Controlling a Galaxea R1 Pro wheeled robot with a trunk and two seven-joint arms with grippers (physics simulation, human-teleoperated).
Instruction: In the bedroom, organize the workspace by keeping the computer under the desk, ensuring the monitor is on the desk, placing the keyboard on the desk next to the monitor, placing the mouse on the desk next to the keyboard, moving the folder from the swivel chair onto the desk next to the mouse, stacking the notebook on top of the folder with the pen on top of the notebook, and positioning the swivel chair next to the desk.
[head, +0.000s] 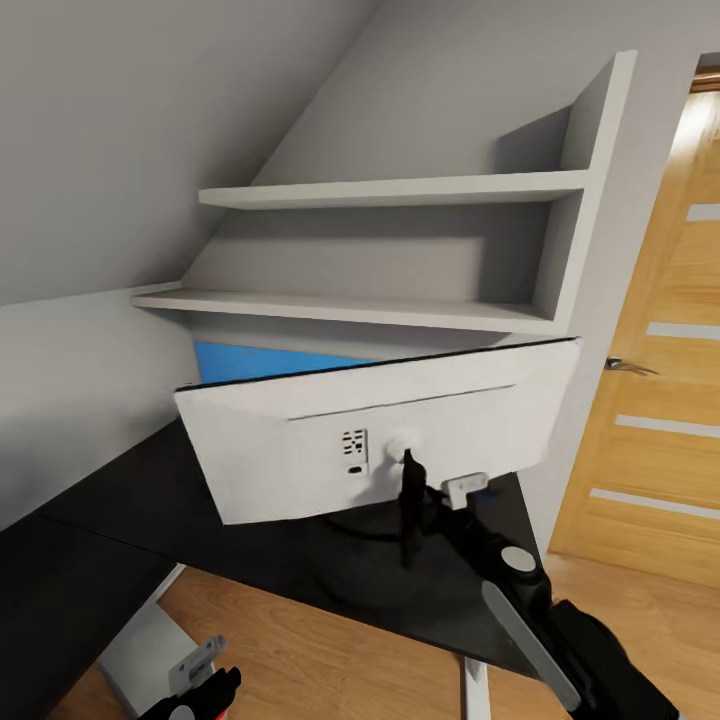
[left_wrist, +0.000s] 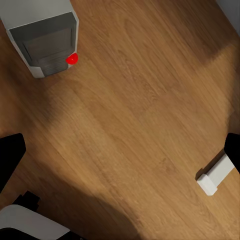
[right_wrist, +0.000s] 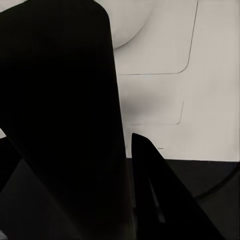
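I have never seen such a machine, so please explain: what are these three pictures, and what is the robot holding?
It is a simulated wheeled robot with two arms. The head view looks down from its head: a white monitor, seen from behind, stands tilted on a black desk below wall shelves. The right arm reaches to the monitor's stand. The right wrist view, from a camera near the right gripper, shows that stand between its jaws, so it seems to grip it. The left wrist view looks at the wooden floor, where the computer stands. The left gripper is open and empty.
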